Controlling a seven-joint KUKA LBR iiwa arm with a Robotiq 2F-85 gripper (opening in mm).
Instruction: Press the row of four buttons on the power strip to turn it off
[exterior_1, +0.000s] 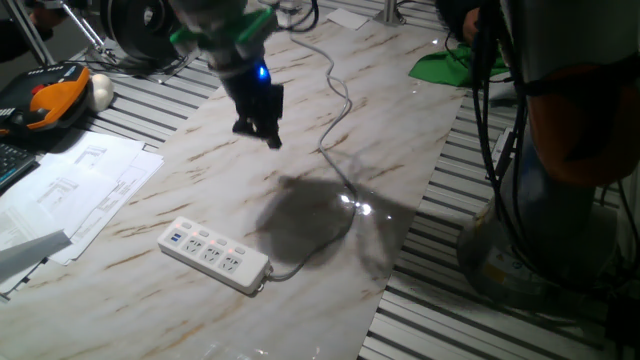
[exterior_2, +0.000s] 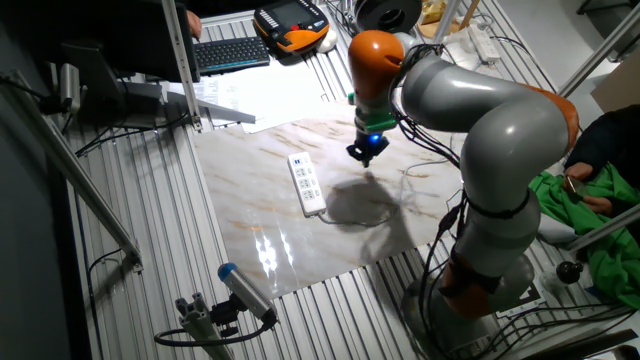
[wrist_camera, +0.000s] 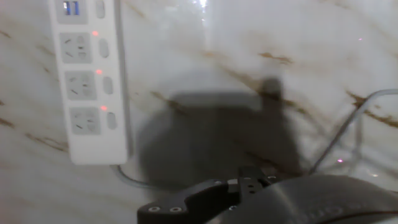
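Four small buttons (wrist_camera: 107, 65) run along the right edge of the power strip (exterior_1: 214, 255), low left on the counter (exterior_1: 400, 130); it looks light, rigid, likely slippery, so press straight down; the tool (exterior_1: 258, 128) hangs above, its fingers shut.

The arm (exterior_2: 500, 130) was built of thick, rounded grey segments with smooth shells; orange bands marked its joints, one as a rounded cap (exterior_2: 376, 52) above the wrist, another at the elbow; just above the pincer (exterior_1: 258, 128) sat a green ring (exterior_1: 222, 30), and below that ring a small blue light (exterior_1: 261, 72) glowed; the pincer itself was black and blocky, its fingers short and dark; in the hand view its black housing (wrist_camera: 249, 199) showed small round screws; dark cables (exterior_2: 445, 235) hung beside the lower segments.
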